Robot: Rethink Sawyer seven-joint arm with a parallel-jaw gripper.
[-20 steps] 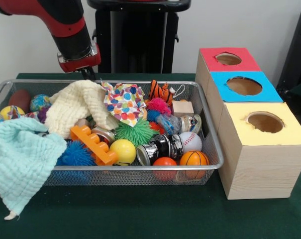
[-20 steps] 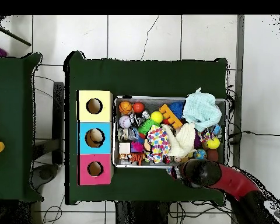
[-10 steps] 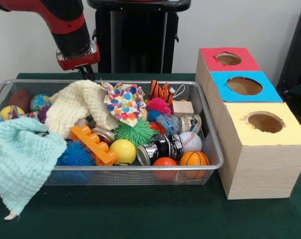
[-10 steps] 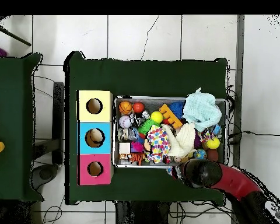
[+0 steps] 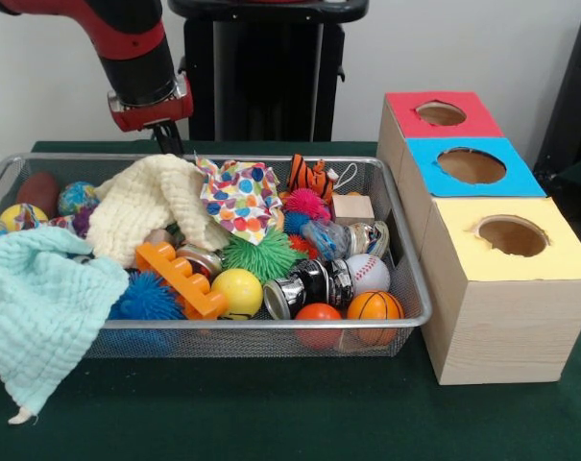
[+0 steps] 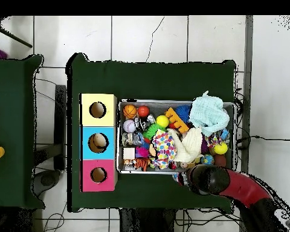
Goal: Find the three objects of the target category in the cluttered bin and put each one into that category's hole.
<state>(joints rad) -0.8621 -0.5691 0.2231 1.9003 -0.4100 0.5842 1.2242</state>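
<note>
While the search step is in hand, the green-covered desk (image 5: 271, 413) carries a wire-mesh bin (image 5: 410, 279) and, just beside it, a row of three wooden boxes with holed tops: red box (image 5: 442, 113), blue box (image 5: 472, 165) and yellow box (image 5: 512, 235). The red and black arm (image 5: 136, 58) hangs over the bin's far rim, and the gripper (image 5: 168, 142) sits above the cream cloth (image 5: 146, 202); whether the jaws are parted or closed cannot be told, since only their dark tips show. A mint cloth (image 5: 40, 307) drapes over the bin's near corner, and a polka-dot cloth (image 5: 240, 197) lies at the middle, so both, with the cream one, probably hide things beneath. The target category is not marked; likely candidates lie exposed at the near side, among them the baseball (image 5: 368, 272), basketball (image 5: 375, 306), orange ball (image 5: 318, 313) and yellow ball (image 5: 237, 291). Good practice is judged to be a descent clear of the mesh rim, lifting a cloth aside by one fold rather than dragging it through the clutter.
</note>
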